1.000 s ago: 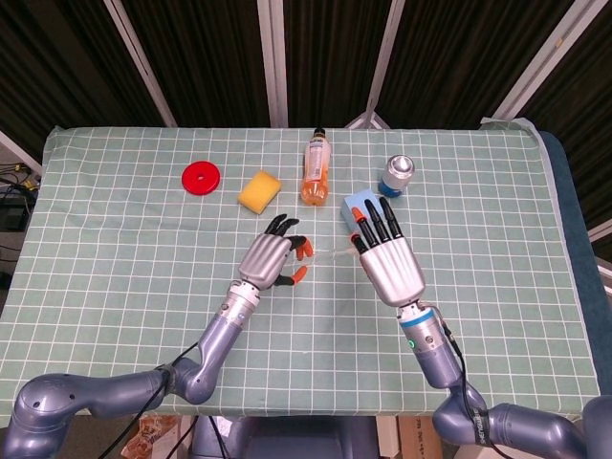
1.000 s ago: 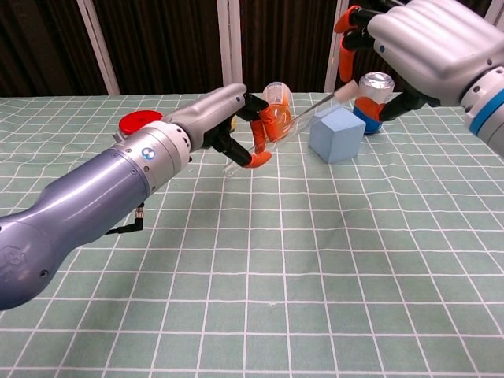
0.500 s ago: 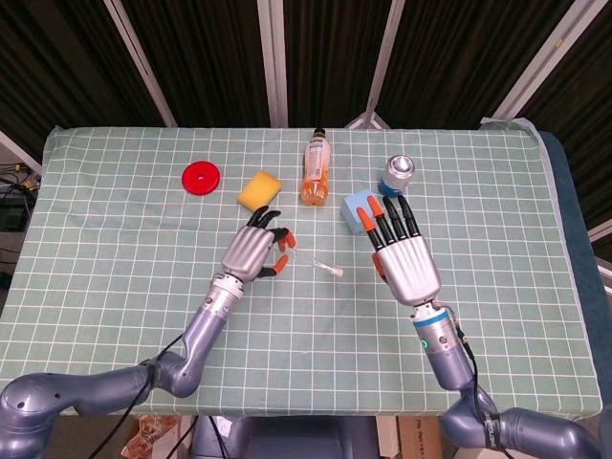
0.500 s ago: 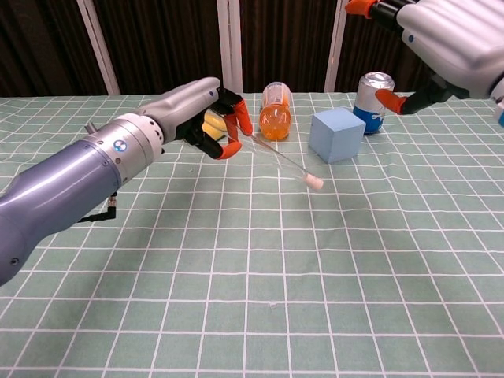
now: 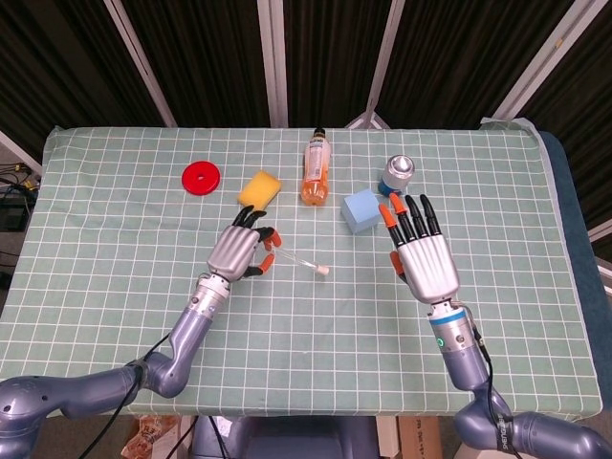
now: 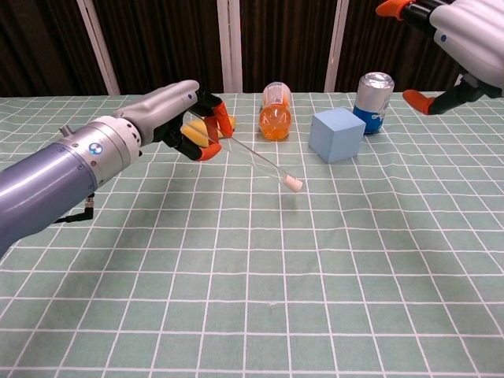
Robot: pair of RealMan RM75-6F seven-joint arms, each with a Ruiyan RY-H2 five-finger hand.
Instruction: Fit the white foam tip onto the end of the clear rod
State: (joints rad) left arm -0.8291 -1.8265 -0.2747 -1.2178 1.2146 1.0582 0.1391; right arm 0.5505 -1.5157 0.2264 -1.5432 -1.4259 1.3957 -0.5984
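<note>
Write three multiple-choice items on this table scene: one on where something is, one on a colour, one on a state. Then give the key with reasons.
1. Where does the blue cube stand?
A. beside the can
B. on the red disc
C. under the sponge

2. What colour is the liquid in the bottle?
A. green
B. orange
C. purple

3. What is the foam tip doing?
A. lying loose on the cloth
B. sitting on the rod end
C. held by the right hand

Key: 1 A, cube and can stand adjacent; 2 B, orange shows through; 3 B, the left hand holds the rod, tip capping its far end.
</note>
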